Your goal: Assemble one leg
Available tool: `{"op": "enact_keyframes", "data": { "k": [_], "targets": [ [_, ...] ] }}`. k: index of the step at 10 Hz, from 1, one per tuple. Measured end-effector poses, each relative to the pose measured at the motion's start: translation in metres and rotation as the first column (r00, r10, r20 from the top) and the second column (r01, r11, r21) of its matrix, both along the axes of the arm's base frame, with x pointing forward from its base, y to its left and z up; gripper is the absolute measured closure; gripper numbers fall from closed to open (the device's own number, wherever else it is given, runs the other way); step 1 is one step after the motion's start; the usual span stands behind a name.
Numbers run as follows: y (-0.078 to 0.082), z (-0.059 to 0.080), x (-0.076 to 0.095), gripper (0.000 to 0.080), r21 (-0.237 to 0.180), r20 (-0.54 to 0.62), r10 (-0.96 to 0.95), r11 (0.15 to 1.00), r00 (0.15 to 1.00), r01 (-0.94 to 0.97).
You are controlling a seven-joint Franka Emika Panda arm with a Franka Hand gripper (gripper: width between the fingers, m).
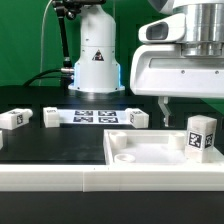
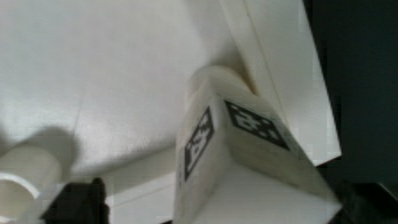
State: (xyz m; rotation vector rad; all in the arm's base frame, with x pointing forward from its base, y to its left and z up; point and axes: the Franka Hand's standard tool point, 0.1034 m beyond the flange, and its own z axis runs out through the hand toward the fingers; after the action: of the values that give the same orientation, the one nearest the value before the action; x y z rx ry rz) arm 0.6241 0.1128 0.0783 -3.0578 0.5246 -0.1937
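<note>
So the leg (image 1: 201, 135) is standing upright on the white tray (image 1: 150, 150), over on the exterior view's right, with a black-and-white tag facing the camera. In the wrist view the same leg (image 2: 240, 145) fills the lower middle of the frame, tilted from that angle, tags on two faces, sitting right by the tray's raised rim (image 2: 285, 70).

The end effector (image 1: 165, 104) hangs above the tray, its fingers on either side of the leg. Only one thin dark finger tip really shows below the big white arm housing, so I can't tell how far open it is. It doesn't look like it's holding anything.

Around that: three more small tagged posts lie on the black table (image 1: 60, 140), one (image 1: 15, 119) far on the exterior view's left, one (image 1: 52, 117) next to the marker board (image 1: 95, 116), and one (image 1: 137, 119) at the board's other end. The robot base (image 1: 97, 55) stands behind the board.

The wrist view is blurry; a rounded white peg-like shape (image 2: 27, 170) and some dark bits at the edge are hard to make out.
</note>
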Motion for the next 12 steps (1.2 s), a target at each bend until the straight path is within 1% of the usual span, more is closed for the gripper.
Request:
{"op": "enact_keyframes", "data": {
  "k": [1,3,5,6,9,10,11,12],
  "targets": [
    [-0.0017,-0.0008,0.0002,0.0151,-0.017,0.001,0.124,0.992,0.992,-0.124],
    [0.0021,-0.0007,-0.0001,0.0151,-0.044,-0.003,0.281,0.959,0.960,-0.280],
    [0.0039,0.0000,0.0005,0.0151,-0.073,-0.012,0.444,0.893,0.896,-0.443],
    [0.0047,0.0006,0.0009,0.0151,-0.079,-0.016,0.493,0.867,0.870,-0.493],
    [0.0039,0.0007,0.0006,0.0151,-0.104,-0.046,0.661,0.742,0.749,-0.662],
    [0.0034,0.0004,0.0004,0.0151,-0.104,-0.048,0.672,0.732,0.739,-0.673],
    [0.0033,0.0002,0.0001,0.0246,-0.104,-0.048,0.671,0.733,0.740,-0.672],
    [0.0033,0.0002,0.0001,0.0395,-0.104,-0.048,0.671,0.733,0.740,-0.672]
  ]
}}
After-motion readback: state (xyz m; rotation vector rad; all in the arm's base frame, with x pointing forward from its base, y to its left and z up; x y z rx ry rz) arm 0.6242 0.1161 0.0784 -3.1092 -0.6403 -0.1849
